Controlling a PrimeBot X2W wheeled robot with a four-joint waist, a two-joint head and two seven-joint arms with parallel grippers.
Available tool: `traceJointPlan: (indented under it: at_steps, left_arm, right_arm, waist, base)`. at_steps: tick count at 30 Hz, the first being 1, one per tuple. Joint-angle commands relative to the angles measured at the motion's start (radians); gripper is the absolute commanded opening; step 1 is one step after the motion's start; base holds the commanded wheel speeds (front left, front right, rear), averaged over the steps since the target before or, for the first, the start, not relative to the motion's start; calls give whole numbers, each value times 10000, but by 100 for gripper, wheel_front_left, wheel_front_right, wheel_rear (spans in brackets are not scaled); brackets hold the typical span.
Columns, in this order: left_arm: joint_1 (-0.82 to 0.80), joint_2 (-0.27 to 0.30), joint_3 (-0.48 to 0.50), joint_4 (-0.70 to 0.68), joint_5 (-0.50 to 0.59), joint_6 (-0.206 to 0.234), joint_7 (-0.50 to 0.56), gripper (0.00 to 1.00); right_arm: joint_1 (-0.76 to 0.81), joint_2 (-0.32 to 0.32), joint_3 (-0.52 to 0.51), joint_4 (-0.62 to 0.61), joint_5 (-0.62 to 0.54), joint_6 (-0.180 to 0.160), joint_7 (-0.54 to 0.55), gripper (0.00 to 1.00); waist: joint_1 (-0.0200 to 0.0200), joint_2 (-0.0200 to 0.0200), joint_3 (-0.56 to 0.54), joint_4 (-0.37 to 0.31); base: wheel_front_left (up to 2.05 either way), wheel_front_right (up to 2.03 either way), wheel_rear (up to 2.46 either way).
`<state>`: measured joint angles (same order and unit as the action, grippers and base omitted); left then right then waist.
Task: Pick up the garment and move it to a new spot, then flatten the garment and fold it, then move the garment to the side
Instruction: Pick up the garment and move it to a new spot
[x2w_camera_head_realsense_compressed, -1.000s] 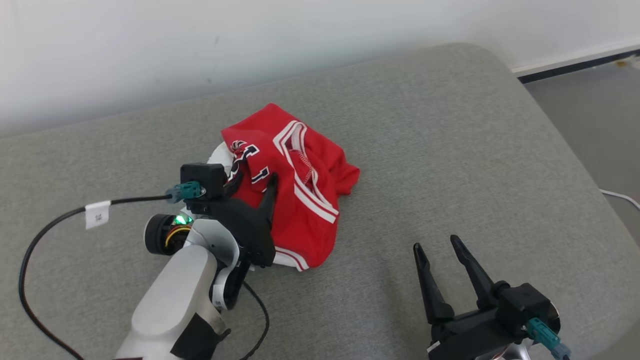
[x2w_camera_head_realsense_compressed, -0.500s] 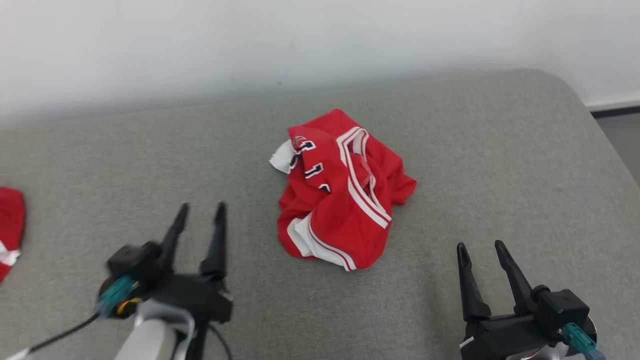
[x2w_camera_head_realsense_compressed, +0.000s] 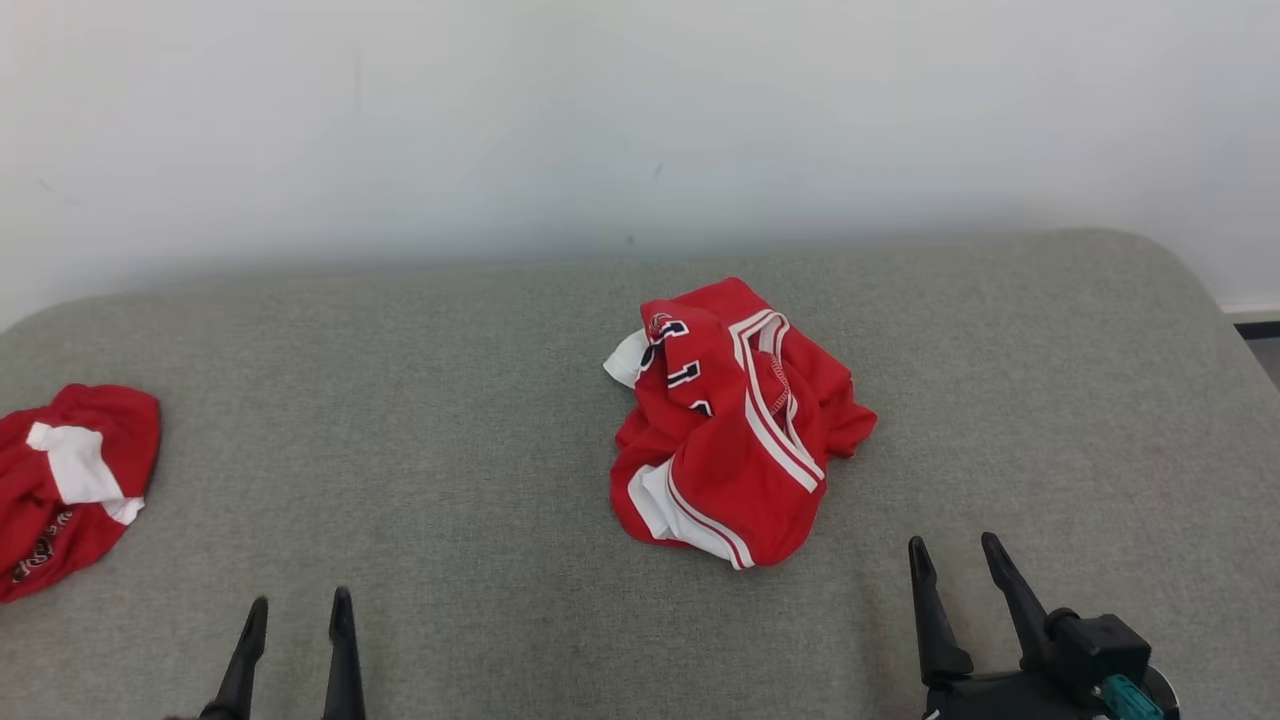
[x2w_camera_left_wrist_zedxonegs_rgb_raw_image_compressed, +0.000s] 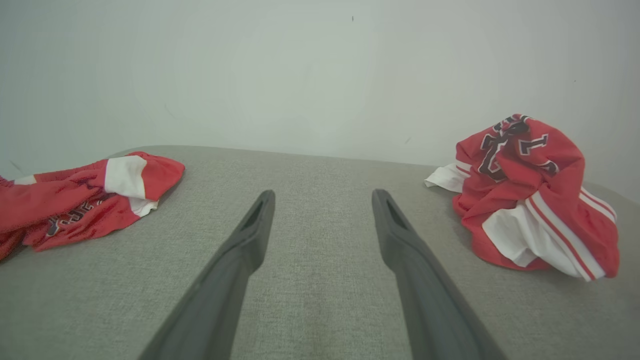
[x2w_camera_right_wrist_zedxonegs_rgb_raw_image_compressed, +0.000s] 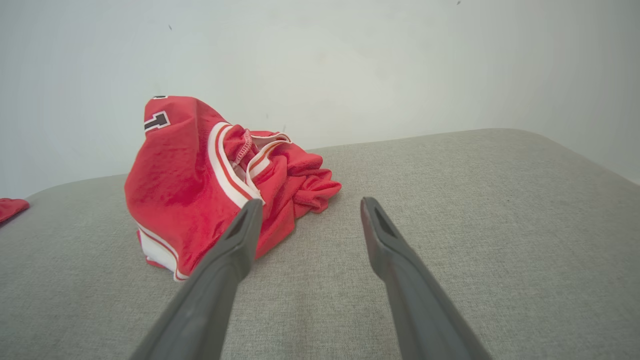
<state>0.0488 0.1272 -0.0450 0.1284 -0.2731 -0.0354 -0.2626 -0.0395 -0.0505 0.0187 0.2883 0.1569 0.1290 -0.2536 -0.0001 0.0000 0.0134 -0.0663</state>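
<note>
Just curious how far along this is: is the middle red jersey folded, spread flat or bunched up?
Bunched up. The red jersey sits in a rumpled heap on the grey surface, white trim twisted, no clean fold.

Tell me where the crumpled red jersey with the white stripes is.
In the head view the crumpled red jersey lies right of centre on the grey cushion, just ahead and left of the right gripper.

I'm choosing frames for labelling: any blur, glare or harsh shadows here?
Head view: sharp, evenly lit; jersey casts only a faint shadow. Left wrist view: fingers soft near the lens, jersey crisp. Right wrist view: likewise, no glare.
</note>
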Motion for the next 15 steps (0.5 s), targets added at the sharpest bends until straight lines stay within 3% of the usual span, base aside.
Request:
traceJointPlan:
  at_steps: [1, 15]
  left_arm:
    - [194, -74, 118, 92, 117, -17, -37, 100]
    - [654, -246, 614, 615, 462, -598, -39, 100]
  right_arm:
    - [-180, 5, 7, 222, -126, 34, -59, 100]
    - [-1539, 6, 456, 2523, 32, 34, -120, 100]
  waist:
    - [1, 0, -123, 123]
    - [1, 0, -163, 725]
  base:
    - [0, 0, 0]
    - [0, 0, 0]
